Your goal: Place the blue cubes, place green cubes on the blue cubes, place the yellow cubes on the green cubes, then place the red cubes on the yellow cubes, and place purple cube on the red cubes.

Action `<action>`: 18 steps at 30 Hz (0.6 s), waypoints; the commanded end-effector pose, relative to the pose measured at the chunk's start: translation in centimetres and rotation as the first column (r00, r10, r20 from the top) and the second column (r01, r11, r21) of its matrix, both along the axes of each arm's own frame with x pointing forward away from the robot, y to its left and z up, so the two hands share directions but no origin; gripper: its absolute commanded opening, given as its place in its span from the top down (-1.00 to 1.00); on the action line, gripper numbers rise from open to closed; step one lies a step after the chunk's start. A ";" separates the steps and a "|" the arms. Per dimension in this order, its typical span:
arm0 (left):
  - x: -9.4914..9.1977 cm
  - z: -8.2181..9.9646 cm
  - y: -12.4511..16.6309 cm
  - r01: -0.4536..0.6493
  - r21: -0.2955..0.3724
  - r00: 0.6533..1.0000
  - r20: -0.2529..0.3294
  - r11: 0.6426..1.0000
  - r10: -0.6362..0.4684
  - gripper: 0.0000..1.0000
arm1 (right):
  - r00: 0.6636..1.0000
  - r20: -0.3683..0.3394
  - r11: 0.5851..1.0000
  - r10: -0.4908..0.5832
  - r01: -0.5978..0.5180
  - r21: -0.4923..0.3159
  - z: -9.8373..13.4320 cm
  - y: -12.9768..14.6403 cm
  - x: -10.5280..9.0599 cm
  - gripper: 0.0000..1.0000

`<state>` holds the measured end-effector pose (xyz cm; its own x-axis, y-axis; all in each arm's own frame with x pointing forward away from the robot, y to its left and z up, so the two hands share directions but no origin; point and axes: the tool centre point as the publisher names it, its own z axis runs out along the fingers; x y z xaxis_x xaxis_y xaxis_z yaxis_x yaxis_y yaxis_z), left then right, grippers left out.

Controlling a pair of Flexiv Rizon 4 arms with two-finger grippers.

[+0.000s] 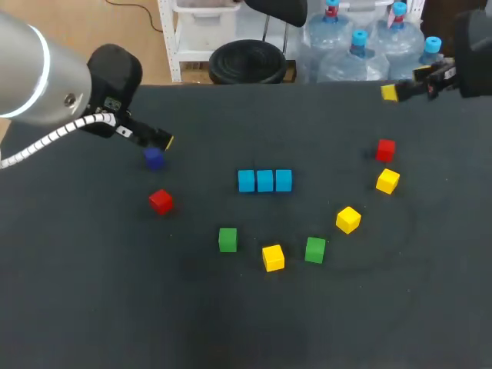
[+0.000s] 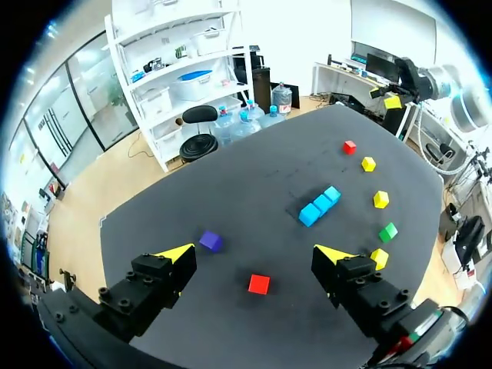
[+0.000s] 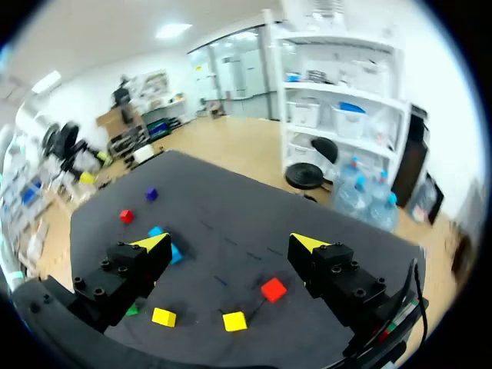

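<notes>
Three blue cubes [image 1: 265,181] sit touching in a row at the middle of the dark bench [image 1: 92,307], apparently laid as the footing for the stacks to come. Nothing rests on them yet. The other pieces lie loose in an arc on the near side: a left green cube [image 1: 227,239], a right green cube [image 1: 315,250] and three yellow cubes [image 1: 273,257], with one red cube [image 1: 161,201] at left and another red cube [image 1: 386,150] at right. The left pincer [image 1: 157,140], released and empty, hovers at far left by the purple cube [image 1: 154,158], which goes on last. The right pincer [image 1: 400,91], also spread and empty, hangs over the far right edge.
</notes>
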<state>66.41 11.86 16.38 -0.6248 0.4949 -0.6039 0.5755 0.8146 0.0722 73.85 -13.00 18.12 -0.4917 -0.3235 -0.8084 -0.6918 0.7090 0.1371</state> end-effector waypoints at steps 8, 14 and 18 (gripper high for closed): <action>0.0 0.0 0.1 0.001 -0.002 1.000 0.000 1.000 -0.001 -1.00 | 0.804 -0.230 0.600 0.549 -0.570 -0.561 -7.1 4.6 -4.4 -1.00; 0.0 0.0 0.1 0.001 -0.002 1.000 0.000 1.000 -0.001 -1.00 | 0.739 -0.269 0.432 0.618 -0.606 -0.668 -9.5 5.6 -8.2 -1.00; 0.0 0.0 0.1 0.001 -0.002 1.000 0.000 1.000 -0.001 -1.00 | 0.760 -0.291 0.415 0.581 -0.584 -0.697 -10.0 4.3 -8.4 -1.00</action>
<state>66.40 11.87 16.37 -0.6251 0.4947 -0.6038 0.5750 0.8149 0.0724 66.07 -8.09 7.42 -0.2118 -0.7715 -0.5999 -0.9403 0.3282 -0.0900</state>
